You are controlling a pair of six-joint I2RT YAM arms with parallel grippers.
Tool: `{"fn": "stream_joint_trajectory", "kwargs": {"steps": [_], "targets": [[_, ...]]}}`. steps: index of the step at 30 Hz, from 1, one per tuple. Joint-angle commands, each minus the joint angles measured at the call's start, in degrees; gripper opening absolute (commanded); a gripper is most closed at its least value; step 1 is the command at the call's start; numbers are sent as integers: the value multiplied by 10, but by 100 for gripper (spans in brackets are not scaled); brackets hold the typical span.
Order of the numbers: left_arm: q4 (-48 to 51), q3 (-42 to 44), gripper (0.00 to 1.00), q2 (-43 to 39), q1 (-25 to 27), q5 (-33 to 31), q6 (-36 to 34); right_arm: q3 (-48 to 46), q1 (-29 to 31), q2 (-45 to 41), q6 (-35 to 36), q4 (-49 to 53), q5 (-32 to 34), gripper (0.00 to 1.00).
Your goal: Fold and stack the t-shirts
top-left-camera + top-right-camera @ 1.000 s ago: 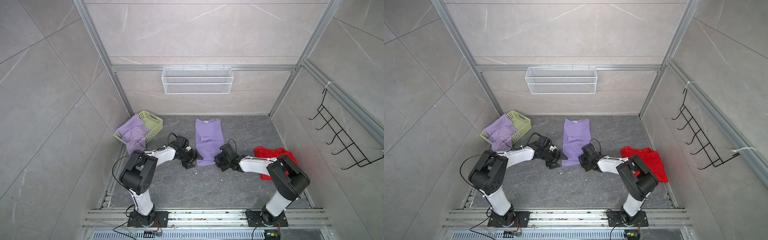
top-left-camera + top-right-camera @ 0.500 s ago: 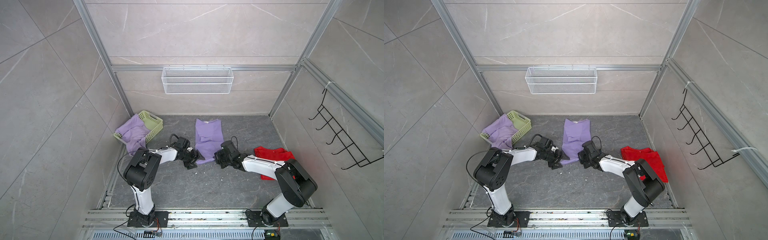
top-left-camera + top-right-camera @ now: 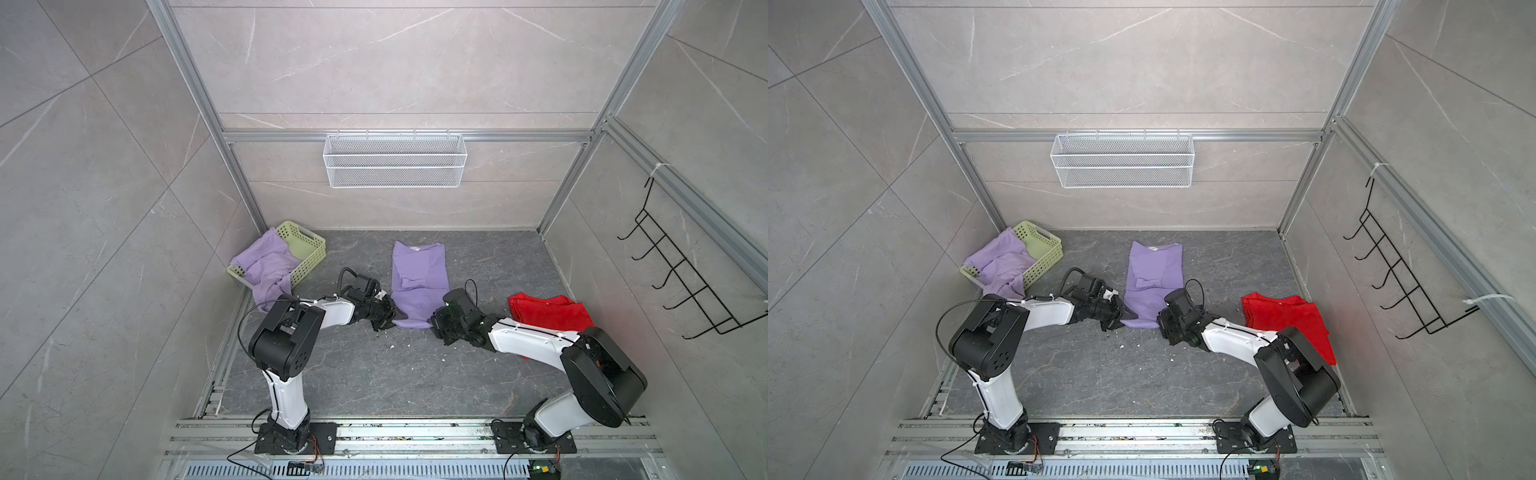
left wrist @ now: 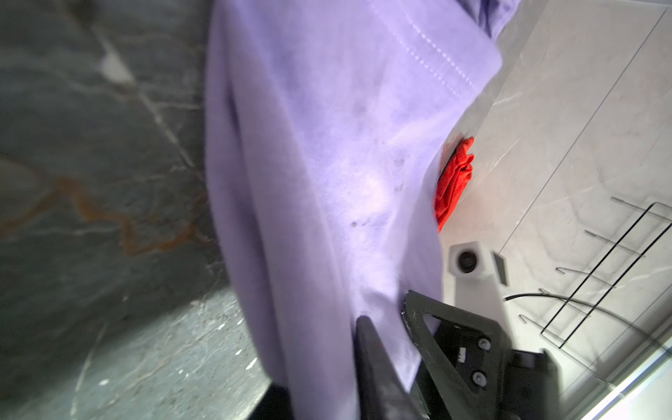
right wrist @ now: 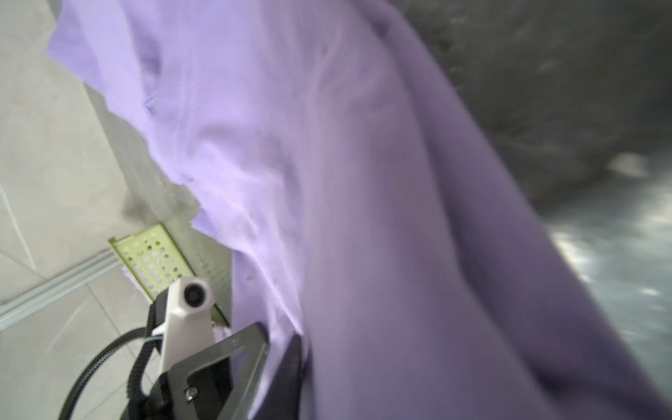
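Note:
A lilac t-shirt (image 3: 419,274) (image 3: 1154,270) lies folded into a narrow strip in the middle of the dark floor. My left gripper (image 3: 388,318) (image 3: 1117,318) sits at its near left corner. In the left wrist view the left gripper (image 4: 385,314) is shut on the t-shirt (image 4: 327,145). My right gripper (image 3: 434,326) (image 3: 1162,326) is at the near right corner. The right wrist view shows the right gripper (image 5: 280,336) shut on the t-shirt (image 5: 291,145). More lilac t-shirts (image 3: 266,266) spill from the basket.
A pale green basket (image 3: 307,245) stands at the back left corner. A red cloth pile (image 3: 548,313) lies behind the right arm. A white wire basket (image 3: 395,160) hangs on the back wall, and a black hook rack (image 3: 681,282) on the right wall.
The left jaws have closed on the t-shirt's near left corner. The right gripper has risen slightly at the right corner.

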State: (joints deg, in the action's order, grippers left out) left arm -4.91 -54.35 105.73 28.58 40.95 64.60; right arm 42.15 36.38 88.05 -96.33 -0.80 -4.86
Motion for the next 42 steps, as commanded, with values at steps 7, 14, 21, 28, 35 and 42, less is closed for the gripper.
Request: {"fn": "stream_joint_trajectory", "kwargs": {"steps": [7, 14, 21, 28, 35, 42], "targets": [[-26, 29, 14, -52, -2, 23, 33, -85, 3, -40, 39, -24, 16, 70], [-25, 41, 13, -67, -1, 28, 43, -133, 21, -41, -8, -68, 23, 68], [27, 66, 13, -120, -1, 21, 21, -135, 25, -57, -18, -13, 47, 30], [165, 76, 12, -195, 1, 2, -37, -55, 41, -129, 56, 166, 51, 13], [255, 44, 12, -268, 2, 0, -47, 51, 76, -170, 85, 283, 49, 11], [269, -48, 12, -227, -5, -3, -64, 177, 75, -116, 152, 307, 89, 11]]}}
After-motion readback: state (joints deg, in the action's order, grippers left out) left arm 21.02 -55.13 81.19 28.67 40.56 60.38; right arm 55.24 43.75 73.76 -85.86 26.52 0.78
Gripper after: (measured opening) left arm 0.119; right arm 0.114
